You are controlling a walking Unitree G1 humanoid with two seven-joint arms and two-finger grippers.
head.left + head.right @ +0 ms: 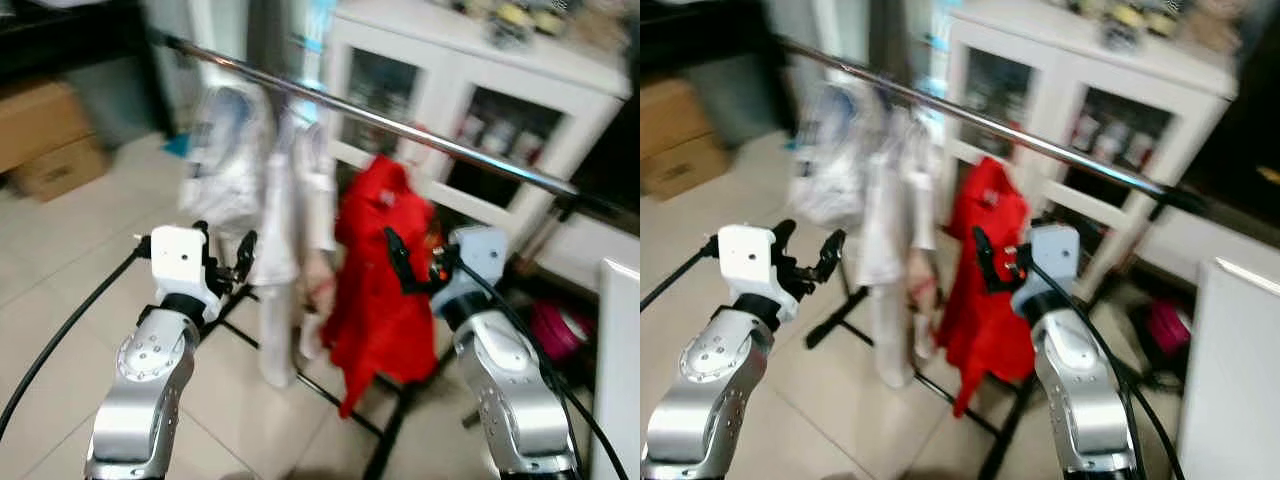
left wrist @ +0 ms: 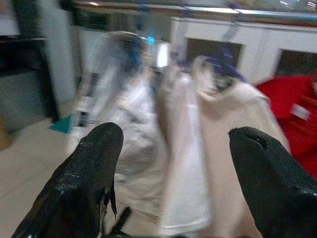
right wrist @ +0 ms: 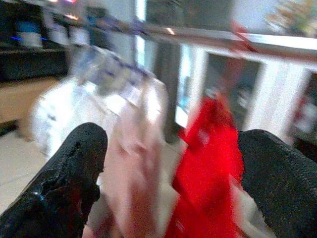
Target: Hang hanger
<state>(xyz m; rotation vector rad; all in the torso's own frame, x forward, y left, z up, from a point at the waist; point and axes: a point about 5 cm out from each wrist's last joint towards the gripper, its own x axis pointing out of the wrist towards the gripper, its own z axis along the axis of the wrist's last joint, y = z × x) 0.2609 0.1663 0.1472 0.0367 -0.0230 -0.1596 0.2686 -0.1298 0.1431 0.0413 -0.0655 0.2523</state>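
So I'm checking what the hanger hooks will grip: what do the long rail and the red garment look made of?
The long silver rail looks like polished metal: bright streaks of reflected light run along it. The red hanging garment looks like soft matte fabric, draping in folds; blur hides the weave.

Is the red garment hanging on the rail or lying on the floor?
Hanging. The red garment hangs below the metal rail, beside the pale garments, above the floor.

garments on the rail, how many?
4, blurry: white printed one at the robot's left end, two pale ones in the middle, red one at right. More may hide behind.
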